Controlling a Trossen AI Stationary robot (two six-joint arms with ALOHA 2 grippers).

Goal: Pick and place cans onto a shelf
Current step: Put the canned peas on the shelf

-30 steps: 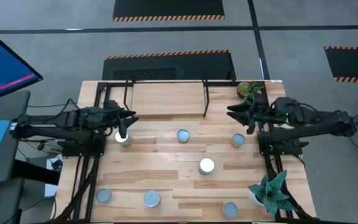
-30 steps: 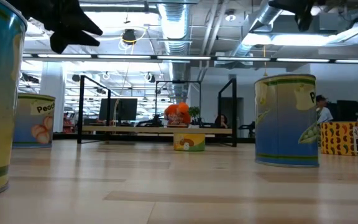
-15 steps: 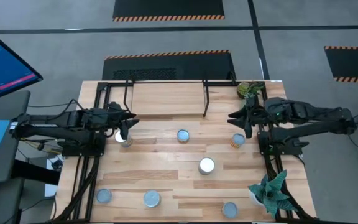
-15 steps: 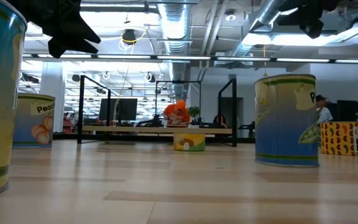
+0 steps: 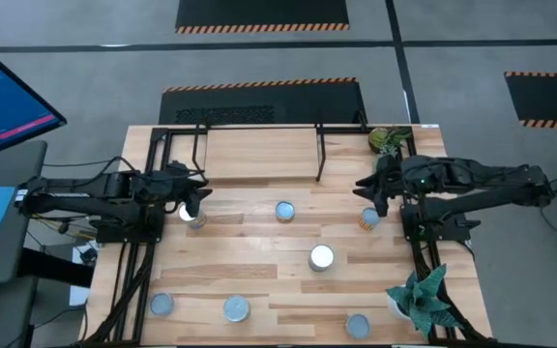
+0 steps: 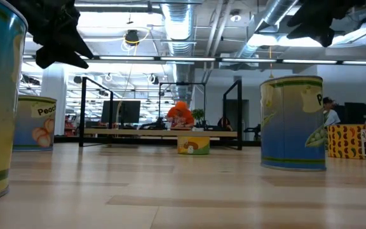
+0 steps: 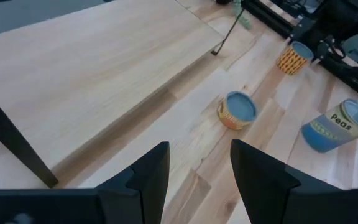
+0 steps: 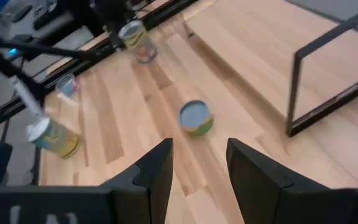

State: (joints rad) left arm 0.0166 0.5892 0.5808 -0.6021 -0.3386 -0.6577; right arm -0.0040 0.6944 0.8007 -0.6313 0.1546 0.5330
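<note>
Several cans stand upright on the wooden table. One with a silvery top (image 5: 192,215) is right under my left gripper (image 5: 199,193), which hovers open and empty above it. An orange-patterned can (image 5: 369,219) stands just near of my right gripper (image 5: 366,184), also open and empty, up in the air. A blue-topped can (image 5: 284,211) stands between them; it shows in the left wrist view (image 7: 236,111) and the right wrist view (image 8: 196,117). The shelf (image 5: 259,150), black rods with a light board, stands at the far edge. Both grippers hang high in the low view (image 6: 56,35) (image 6: 316,19).
More cans stand at mid-table (image 5: 321,257) and along the near edge (image 5: 162,304) (image 5: 236,309) (image 5: 357,326). A potted plant (image 5: 387,138) stands at the shelf's right end, another (image 5: 419,295) at the near right corner. Black arm mounts flank the table.
Both grippers have come down a little while staying open. My left gripper has sunk toward the silvery-topped can below it. My right gripper has gone down and slightly toward the near edge, closer to the orange-patterned can. No can has moved.
</note>
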